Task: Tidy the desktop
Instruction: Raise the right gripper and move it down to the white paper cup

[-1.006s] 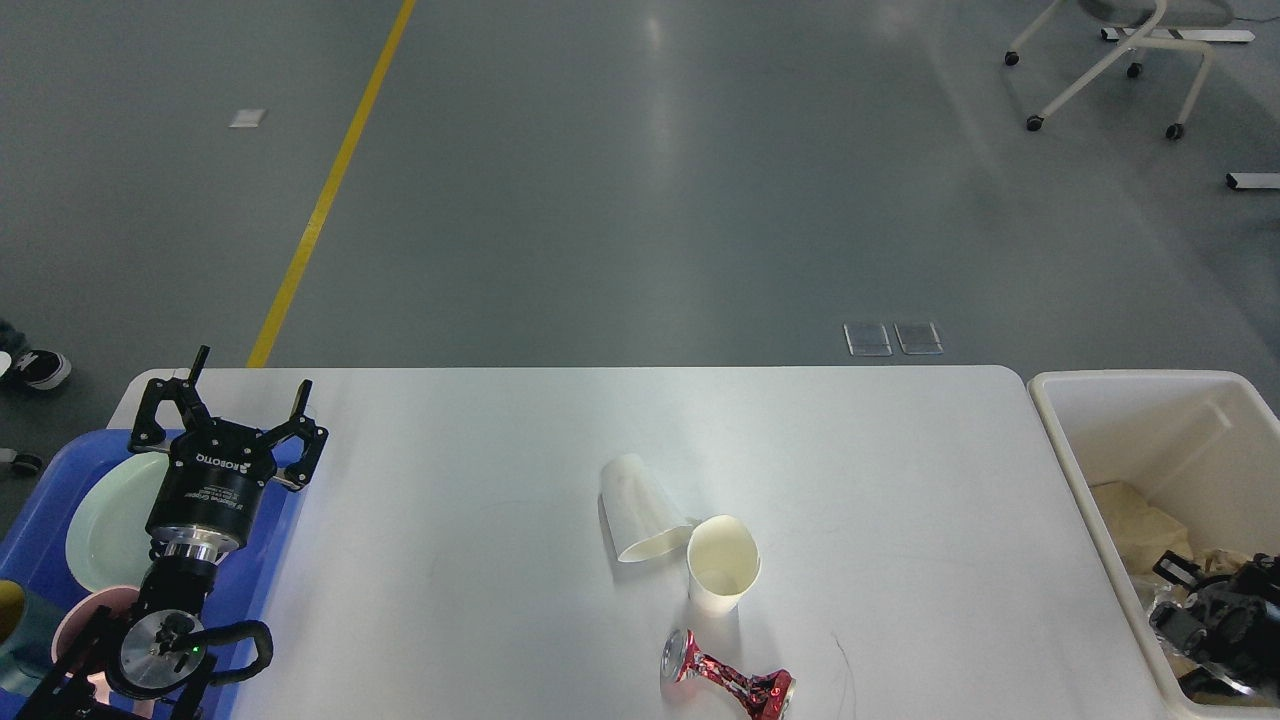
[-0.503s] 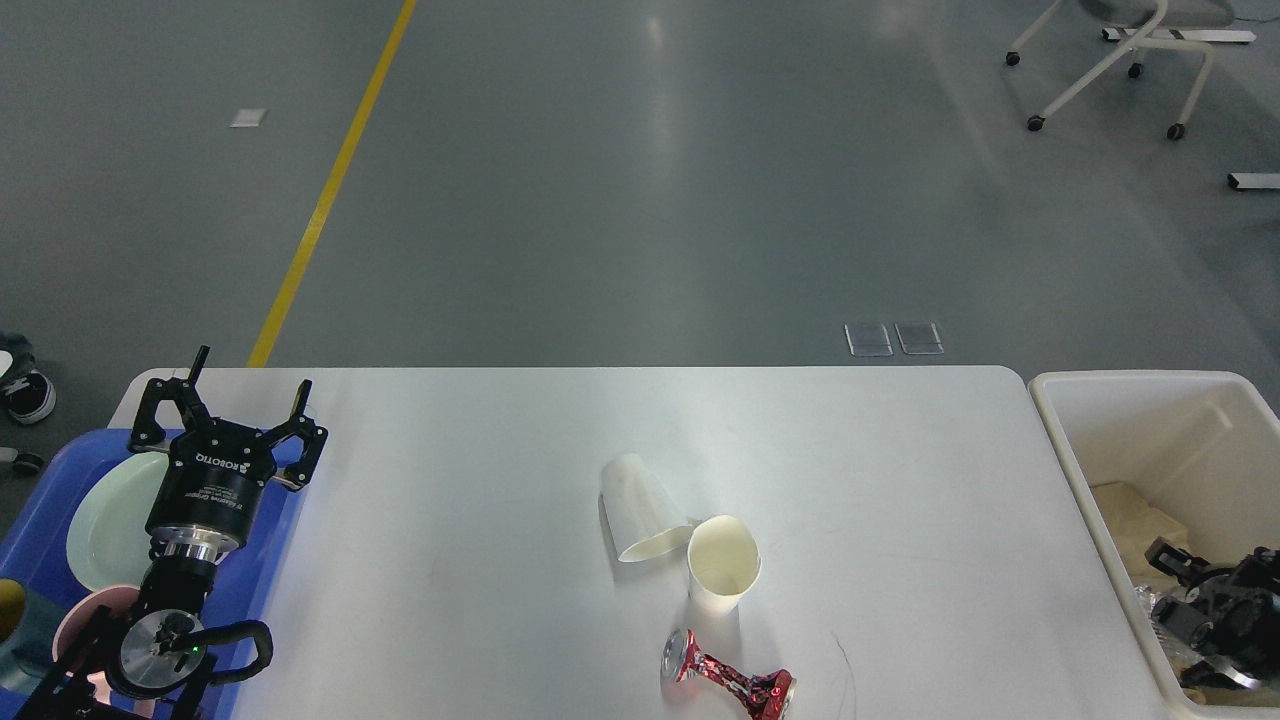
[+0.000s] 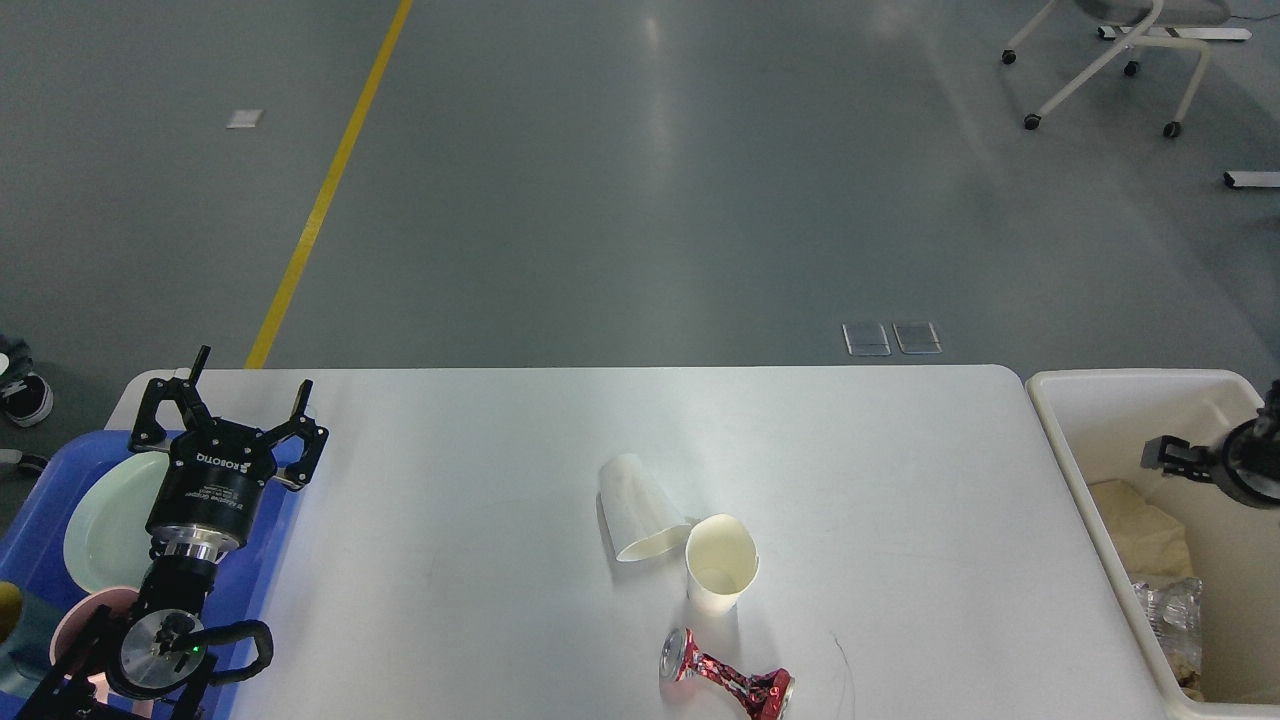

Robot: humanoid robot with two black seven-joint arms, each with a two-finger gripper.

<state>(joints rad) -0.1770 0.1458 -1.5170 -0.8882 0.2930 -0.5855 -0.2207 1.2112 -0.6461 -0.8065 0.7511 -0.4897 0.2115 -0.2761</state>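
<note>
The white desktop (image 3: 480, 470) holds a white paper cup lying on its side (image 3: 640, 515), an upright, dented paper cup (image 3: 721, 563) touching it, and a crushed red can (image 3: 727, 679) at the front edge. My left gripper (image 3: 243, 388) is open and empty, above the desktop's left edge by the blue tray. My right gripper (image 3: 1168, 456) hangs over the cream-white bin at the far right. It is small and dark, and its fingers cannot be told apart.
The blue tray (image 3: 45, 500) at the left holds a pale green plate (image 3: 105, 520) and a pink cup (image 3: 85, 620). The cream-white bin (image 3: 1110, 395) holds crumpled paper (image 3: 1140, 530) and clear crumpled plastic (image 3: 1165, 610). A wheeled chair (image 3: 1110, 60) stands far back right.
My right gripper has risen from low in the bin to higher over its back part, and clear crumpled plastic now shows in the bin. The left arm has not moved.
</note>
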